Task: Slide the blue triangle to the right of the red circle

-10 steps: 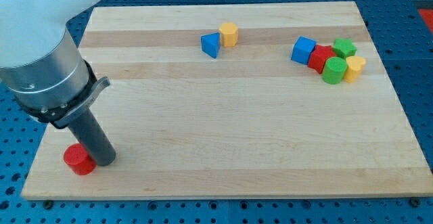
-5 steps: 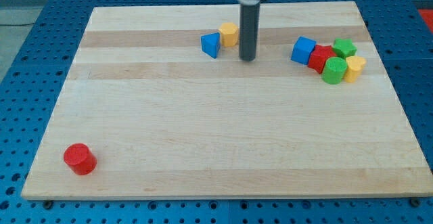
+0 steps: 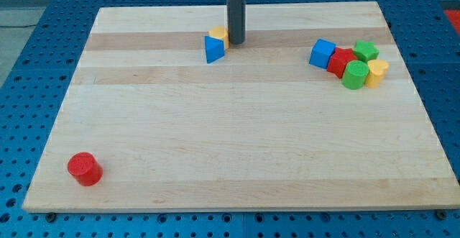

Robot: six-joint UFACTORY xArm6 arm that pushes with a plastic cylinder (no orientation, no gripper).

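Wooden board (image 3: 237,123): wide bare middle, open room between far and near edges. Blue triangle (image 3: 213,49): far-centre, pointed wedge (touching a yellow block (image 3: 218,34) behind it). My tip (image 3: 236,42): just right of both, holding nothing. Red circle (image 3: 85,169): near-left corner, close to edges.

No text, label, brand, number or sign can be read anywhere in the view. The blocks, the wooden board (image 3: 237,123) and the blue perforated surface (image 3: 29,65) around it are all seen to be unmarked.
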